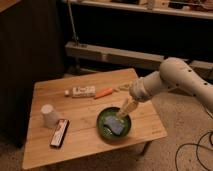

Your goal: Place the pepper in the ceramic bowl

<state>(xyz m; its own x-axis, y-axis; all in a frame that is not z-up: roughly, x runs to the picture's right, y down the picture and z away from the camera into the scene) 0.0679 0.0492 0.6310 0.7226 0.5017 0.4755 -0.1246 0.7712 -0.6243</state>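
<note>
Looking over a small light wooden counter (80, 145) in a dim room, with a long shelf behind and speckled floor around, we see the small slender orange pepper (103, 92) lying flat near the far edge, just beside a white oblong tube (80, 92). The gripper (121, 115) hangs over the shallow dark-green ceramic bowl (101, 124), apart from the pepper. It is wide open and holds nothing.

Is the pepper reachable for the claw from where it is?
Likely yes. The claw hangs over the ceramic bowl; the pepper lies bare on the table just beyond, nothing between. A white tube crowds one end.
</note>
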